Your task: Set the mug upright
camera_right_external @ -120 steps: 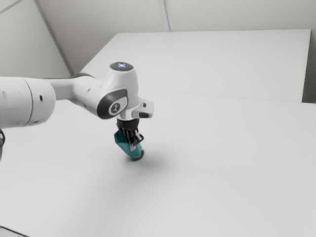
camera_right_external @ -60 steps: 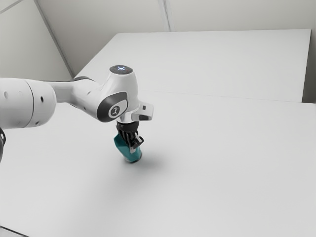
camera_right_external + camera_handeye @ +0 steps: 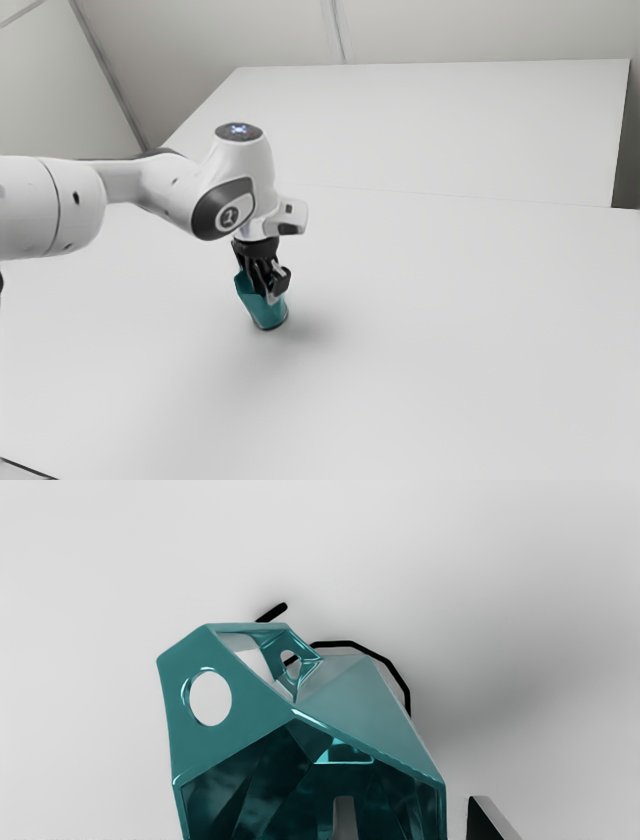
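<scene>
"What's nearest the exterior view's left edge?"

"The arm (image 3: 145,182), reaching in over the white tabletop (image 3: 450,330). Lower down, a dark line (image 3: 28,469) crosses the near corner on that side."

"And then?"

"The teal mug (image 3: 265,316), well in from that corner, base low at the tabletop. It leans, with its mouth tipped toward the exterior view's left. How much of the base touches, I can't tell."

"Any detail up close?"

"Faceted walls, a round hole (image 3: 210,698) through a flat side piece, and a black band (image 3: 332,643) beside the base."

"Where's the gripper (image 3: 268,288)?"

"Right at the mug's mouth. Its fingers stand apart: one finger (image 3: 345,820) is down inside the mouth, the other (image 3: 492,822) outside, with a gap between it and the wall."

"So nothing's clamped?"

"No, the wall just sits between them."
</scene>
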Robot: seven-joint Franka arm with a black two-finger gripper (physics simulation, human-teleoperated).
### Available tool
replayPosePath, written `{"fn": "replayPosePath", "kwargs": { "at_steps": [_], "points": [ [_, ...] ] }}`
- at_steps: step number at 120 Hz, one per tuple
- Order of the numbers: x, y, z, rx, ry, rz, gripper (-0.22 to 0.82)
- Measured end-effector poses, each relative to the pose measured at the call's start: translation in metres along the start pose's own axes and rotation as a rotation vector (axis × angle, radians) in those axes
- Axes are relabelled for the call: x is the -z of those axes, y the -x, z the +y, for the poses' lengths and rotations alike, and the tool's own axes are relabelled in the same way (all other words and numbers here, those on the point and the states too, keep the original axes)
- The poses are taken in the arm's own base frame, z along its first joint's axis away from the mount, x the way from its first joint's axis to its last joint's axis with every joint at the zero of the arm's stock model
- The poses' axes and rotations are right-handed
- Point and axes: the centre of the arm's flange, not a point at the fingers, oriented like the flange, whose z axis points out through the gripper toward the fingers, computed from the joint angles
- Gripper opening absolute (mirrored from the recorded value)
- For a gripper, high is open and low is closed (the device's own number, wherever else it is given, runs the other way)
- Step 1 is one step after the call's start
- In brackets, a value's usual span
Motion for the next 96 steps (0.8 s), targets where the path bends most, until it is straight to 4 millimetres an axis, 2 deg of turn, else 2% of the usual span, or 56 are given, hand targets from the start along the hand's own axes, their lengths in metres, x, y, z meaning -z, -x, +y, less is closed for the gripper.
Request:
{"fn": "replayPosePath", "kwargs": {
  "at_steps": [12, 24, 48, 59, 66, 79, 96],
  "points": [
    [0.013, 0.001, 0.001, -0.002, -0.005, 0.022, 0.18],
    [0.035, 0.003, 0.004, -0.007, -0.014, 0.058, 0.19],
    [0.109, -0.011, -0.007, 0.008, -0.042, 0.15, 0.22],
    [0.144, -0.026, -0.024, 0.034, -0.049, 0.182, 0.3],
    [0.158, -0.032, -0.046, 0.07, -0.046, 0.187, 0.37],
    [0.168, -0.039, -0.091, 0.151, -0.015, 0.169, 0.46],
    [0.185, -0.046, -0.113, 0.192, 0.019, 0.139, 0.53]
  ]
}}
